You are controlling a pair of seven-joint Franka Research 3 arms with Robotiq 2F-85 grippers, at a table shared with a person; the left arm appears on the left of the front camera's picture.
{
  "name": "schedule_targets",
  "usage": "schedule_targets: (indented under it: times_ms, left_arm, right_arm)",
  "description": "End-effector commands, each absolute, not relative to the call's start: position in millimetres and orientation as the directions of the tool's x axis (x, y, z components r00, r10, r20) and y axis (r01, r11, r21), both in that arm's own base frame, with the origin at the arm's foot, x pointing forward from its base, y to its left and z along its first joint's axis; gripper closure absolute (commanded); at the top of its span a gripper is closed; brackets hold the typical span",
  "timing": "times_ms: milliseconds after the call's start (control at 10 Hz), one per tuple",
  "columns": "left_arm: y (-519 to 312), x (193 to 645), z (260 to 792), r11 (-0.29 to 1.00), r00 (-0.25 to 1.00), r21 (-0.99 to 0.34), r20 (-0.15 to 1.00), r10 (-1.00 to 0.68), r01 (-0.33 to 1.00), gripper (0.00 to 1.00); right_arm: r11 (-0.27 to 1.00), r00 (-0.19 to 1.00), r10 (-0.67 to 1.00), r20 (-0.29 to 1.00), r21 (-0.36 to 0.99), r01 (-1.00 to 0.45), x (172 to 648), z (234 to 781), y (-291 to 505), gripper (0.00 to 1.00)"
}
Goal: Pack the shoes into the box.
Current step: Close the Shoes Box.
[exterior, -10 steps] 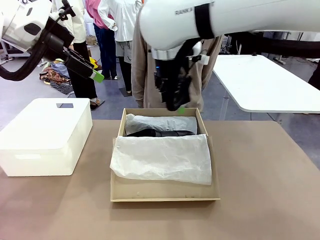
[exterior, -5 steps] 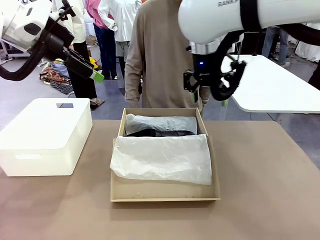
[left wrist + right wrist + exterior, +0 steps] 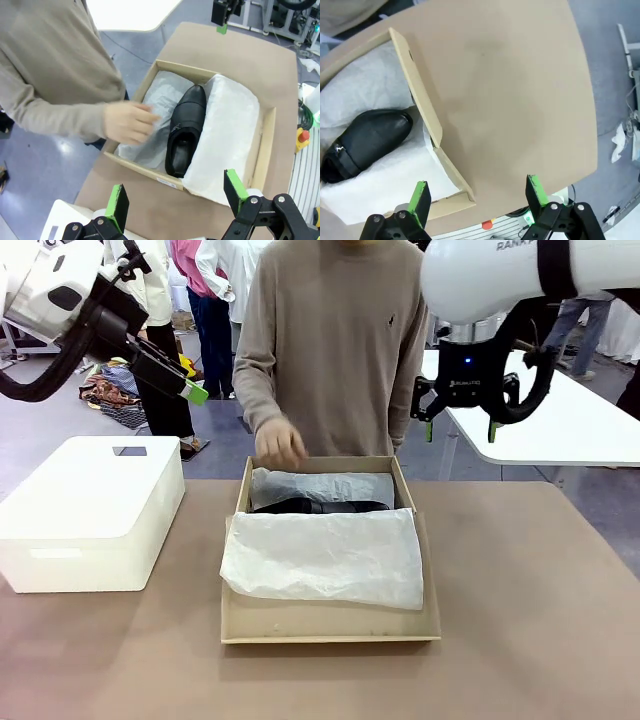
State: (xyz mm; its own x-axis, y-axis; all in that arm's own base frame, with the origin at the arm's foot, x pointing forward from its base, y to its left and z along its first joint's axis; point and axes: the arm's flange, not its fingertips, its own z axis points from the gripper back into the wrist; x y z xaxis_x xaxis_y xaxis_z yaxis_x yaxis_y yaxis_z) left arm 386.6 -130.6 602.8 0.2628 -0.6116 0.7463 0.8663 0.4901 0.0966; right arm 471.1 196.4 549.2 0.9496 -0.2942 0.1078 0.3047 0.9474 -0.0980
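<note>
Black shoe (image 3: 320,506) lies in the far half of the cardboard shoebox (image 3: 330,628), long axis left-right, toe right, with tissue paper (image 3: 320,560) over the near half. We judge the person's hand (image 3: 280,448), at the far-left rim, nearest. Right gripper (image 3: 461,430) hangs high at far right, left gripper (image 3: 192,390) high at far left. Both have jaws spread and empty.

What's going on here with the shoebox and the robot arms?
A cardboard box sits open on the table with one black shoe showing inside, lying between folds of white tissue paper. The person at the far side reaches a hand toward the tissue at the box's far end. Both arms hang above the table, the left pincer and right pincer open and empty.
</note>
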Motion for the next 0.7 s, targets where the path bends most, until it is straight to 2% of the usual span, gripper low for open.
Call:
schedule_targets:
  times_ms: [0,200,300,600]
  left_arm:
    - [-128.2,387.0,599.4,0.472,0.242,0.098,0.757,-0.607,0.876,0.00]
    - [-128.2,387.0,599.4,0.472,0.242,0.098,0.757,-0.607,0.876,0.00]
    - [-128.2,387.0,599.4,0.472,0.242,0.098,0.757,-0.607,0.876,0.00]
    - [-128.2,387.0,599.4,0.472,0.242,0.098,0.757,-0.607,0.876,0.00]
  right_arm:
    - [0.960,0.957,-0.273,0.095,-0.038,0.277,464.5,540.4,178.1,0.00]
    - [0.948,0.947,-0.315,0.066,-0.025,0.318,464.8,538.8,177.4,0.00]
    - [0.952,0.952,-0.292,0.095,-0.062,0.299,472.6,544.5,181.8,0.00]
    - [0.952,0.952,-0.292,0.095,-0.062,0.299,472.6,544.5,181.8,0.00]
